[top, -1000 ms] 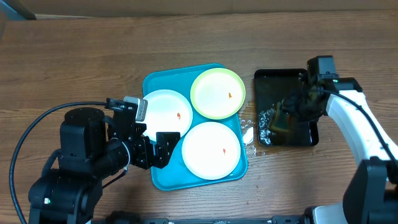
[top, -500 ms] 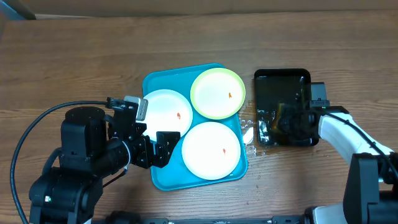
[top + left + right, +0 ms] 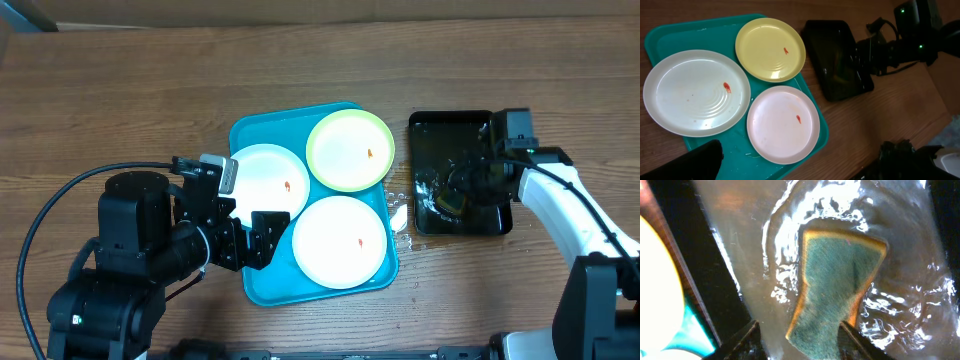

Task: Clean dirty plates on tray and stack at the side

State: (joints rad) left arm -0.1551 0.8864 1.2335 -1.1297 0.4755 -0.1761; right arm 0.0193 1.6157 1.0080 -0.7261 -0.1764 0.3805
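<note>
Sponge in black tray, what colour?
Rectangular sponge: green scrub face, yellow body; clearest in right wrist view.

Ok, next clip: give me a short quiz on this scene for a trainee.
1. True or false: all three plates lie on the turquoise tray, none stacked on another.
2. Where is the sponge? A: on the turquoise tray. B: in the water of the black tray. C: on a plate.
3. How many plates show an orange-red speck?
Key: 1 true; 2 B; 3 three.
</note>
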